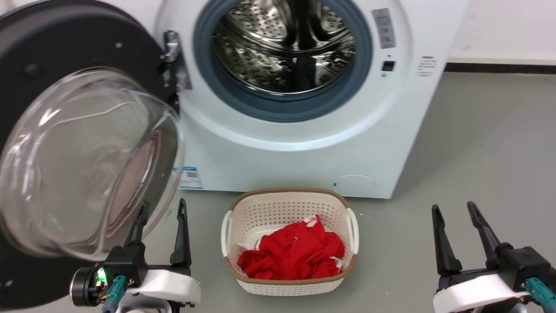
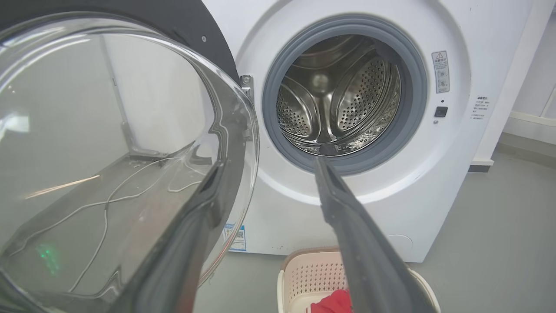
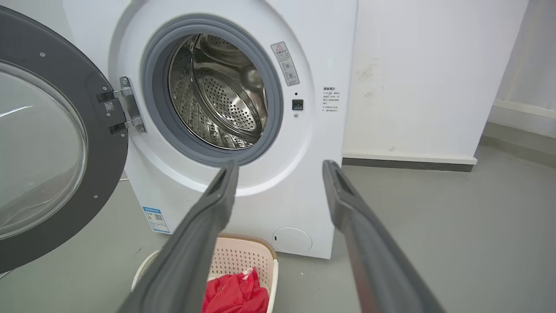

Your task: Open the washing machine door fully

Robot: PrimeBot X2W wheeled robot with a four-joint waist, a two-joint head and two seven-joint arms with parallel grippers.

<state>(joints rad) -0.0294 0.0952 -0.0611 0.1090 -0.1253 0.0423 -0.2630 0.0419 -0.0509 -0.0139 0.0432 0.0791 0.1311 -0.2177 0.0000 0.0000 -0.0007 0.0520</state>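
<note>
1. At 9 o'clock from the steel drum (image 1: 286,48), the washing machine door (image 1: 87,161) hangs swung out on its hinge (image 1: 173,56). Its glass bowl bulges toward the robot, and it is well clear of the front of the washing machine (image 1: 304,143).
2. The left claw (image 1: 161,209) sits at 5 o'clock of the bowl, released, fingers spread and holding nothing. In the left wrist view one finger crosses the bowl's edge, but I cannot tell whether it touches the glass.
3. The right claw (image 1: 454,209) is also released and empty. It hangs over the floor (image 1: 478,152) at 3 o'clock of the basket (image 1: 291,284), well apart from the door.
4. By the look of the hinge, the door is nearly or fully open, so at most a last nudge seems left.
5. That nudge is best made with the outer side of a left finger on the black rim, not the glass. Push toward 9 o'clock, follow the arc around the hinge, go slowly, and stop once the hinge resists.
6. The glossy, curved bowl could let a finger slide off. The forearm should also stay clear of the basket and its red cloth (image 1: 295,256) at 6 o'clock of the machine.
</note>
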